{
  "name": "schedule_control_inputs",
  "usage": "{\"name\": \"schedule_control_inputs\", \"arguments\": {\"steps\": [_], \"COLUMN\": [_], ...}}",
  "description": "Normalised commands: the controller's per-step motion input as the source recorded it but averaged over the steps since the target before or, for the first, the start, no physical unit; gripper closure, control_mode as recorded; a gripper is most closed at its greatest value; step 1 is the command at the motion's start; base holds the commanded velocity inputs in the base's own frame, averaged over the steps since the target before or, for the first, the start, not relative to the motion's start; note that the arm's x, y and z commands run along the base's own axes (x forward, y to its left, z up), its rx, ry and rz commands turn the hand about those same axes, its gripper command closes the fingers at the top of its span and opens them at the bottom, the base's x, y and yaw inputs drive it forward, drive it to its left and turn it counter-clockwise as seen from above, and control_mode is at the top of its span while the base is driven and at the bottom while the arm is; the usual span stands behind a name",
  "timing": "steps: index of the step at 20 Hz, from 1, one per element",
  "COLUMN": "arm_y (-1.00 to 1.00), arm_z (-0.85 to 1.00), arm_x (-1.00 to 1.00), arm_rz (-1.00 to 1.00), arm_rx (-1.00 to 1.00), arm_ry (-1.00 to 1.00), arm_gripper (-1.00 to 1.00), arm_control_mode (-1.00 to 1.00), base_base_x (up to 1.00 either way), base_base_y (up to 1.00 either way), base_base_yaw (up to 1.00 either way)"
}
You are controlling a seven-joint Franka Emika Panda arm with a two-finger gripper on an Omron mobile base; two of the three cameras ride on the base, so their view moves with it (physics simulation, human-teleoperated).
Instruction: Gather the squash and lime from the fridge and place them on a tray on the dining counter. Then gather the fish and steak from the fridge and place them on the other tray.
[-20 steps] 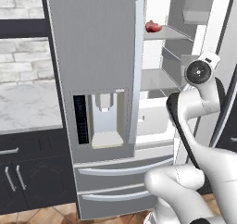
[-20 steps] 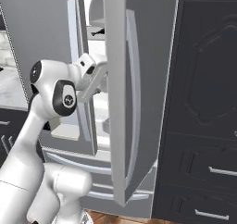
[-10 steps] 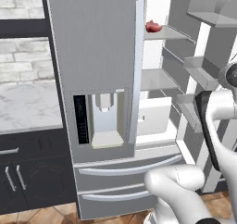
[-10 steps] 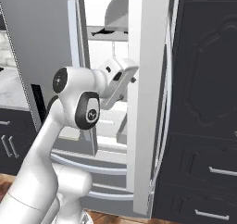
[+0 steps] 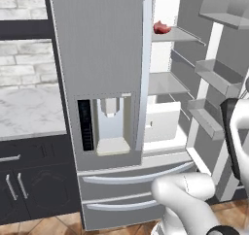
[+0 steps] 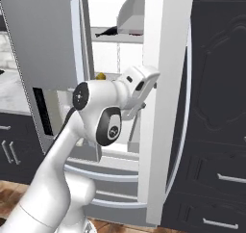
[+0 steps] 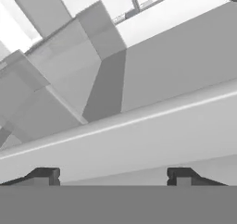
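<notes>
We take the fridge point(image 5: 109, 108) as landmark. Its left door is closed, with the dispenser point(image 5: 111, 127) set in it and two drawers point(image 5: 133, 178) below. Its right door point(image 6: 163, 107) stands open, carrying bins point(image 5: 216, 78) on its inner side. Inside, we see the steak point(image 5: 162, 27) on the top shelf point(image 5: 175, 35). A counter point(image 5: 26, 112) adjoins the fridge's left side. The gripper point(image 7: 113, 174) faces the open door's edge.

Grey brick wall point(image 5: 22, 59) above — dark tall cabinets point(image 6: 218, 107) beside, tile floor point(image 5: 44, 226).
</notes>
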Motion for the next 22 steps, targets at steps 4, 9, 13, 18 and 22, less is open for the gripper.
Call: {"name": "schedule_control_inputs", "arguments": {"steps": [4,9,13,18,22], "arm_y": [0.5,1.0,1.0,0.94,0.14], "arm_z": [0.06,0.13,0.11,-0.04,-0.04], "arm_x": [-0.03,0.0,0.0,0.09,-0.12], "arm_rz": [0.0,0.0,0.0,0.0,0.05], "arm_rx": [0.0,0.0,0.0,0.07,0.12], "arm_ry": [-0.08,-0.07,-0.05,-0.01,0.0], "arm_gripper": [-1.0,-1.0,-1.0,-1.0,-1.0], "arm_control_mode": [-1.0,-1.0,-1.0,-1.0,-1.0], "base_base_x": [0.0,0.0,0.0,0.0,0.0], "base_base_y": [0.0,0.0,0.0,0.0,0.0], "base_base_yaw": [0.0,0.0,0.0,0.0,0.0]}}
